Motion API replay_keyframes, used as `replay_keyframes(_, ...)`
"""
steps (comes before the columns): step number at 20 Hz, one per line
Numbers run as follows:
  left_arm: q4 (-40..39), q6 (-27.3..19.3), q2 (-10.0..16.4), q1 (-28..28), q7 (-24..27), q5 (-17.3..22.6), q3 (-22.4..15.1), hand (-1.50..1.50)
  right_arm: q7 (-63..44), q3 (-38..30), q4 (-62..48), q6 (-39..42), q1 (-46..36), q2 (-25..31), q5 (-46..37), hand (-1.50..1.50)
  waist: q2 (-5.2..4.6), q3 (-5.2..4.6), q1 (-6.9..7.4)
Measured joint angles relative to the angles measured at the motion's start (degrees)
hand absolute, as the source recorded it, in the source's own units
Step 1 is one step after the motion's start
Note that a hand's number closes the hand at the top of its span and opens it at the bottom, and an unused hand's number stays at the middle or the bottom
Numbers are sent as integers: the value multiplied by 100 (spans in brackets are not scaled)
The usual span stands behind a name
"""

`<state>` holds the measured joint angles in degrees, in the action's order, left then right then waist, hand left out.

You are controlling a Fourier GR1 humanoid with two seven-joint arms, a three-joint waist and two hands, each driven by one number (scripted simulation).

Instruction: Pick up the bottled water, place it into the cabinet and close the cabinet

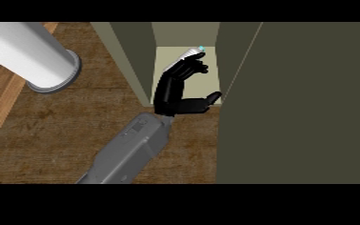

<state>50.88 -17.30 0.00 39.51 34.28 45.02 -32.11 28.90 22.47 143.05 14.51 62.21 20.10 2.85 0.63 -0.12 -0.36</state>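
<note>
Presently, the bottled water (190, 53) (pale, cyan-capped) is lying released inside the open cabinet (134, 62), on its cream floor (166, 57), the left hand (172, 93) being open above it. The brown wood counter (77, 119) is being occupied by a white cylinder (35, 52) — upper left.

We are looking steeply down from the robot's head, close above the wooden desk (70, 124), facing the open cabinet (130, 57).
</note>
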Motion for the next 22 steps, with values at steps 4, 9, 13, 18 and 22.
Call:
replay_keyframes(4,964,-53,135,-879,-134,-92,-463,-150,40,131,13,-128,104,-11,-41,-150,21,1,94)
replay_keyframes(9,2260,-357,688,-2094,-116,-199,-762,-150,109,210,9,-255,145,31,-96,-150,32,3,190)
replay_keyframes(13,3151,-372,1283,-3041,30,-215,-839,-150,127,254,12,-169,152,299,-149,150,26,-2,226)
replay_keyframes(18,3906,17,2007,-3955,339,-173,-842,-150,121,343,-9,227,-142,921,-306,150,37,-14,301)
replay_keyframes(22,4313,385,2572,-4524,612,-138,-751,-150,118,344,0,409,-479,1340,-375,150,43,-26,342)
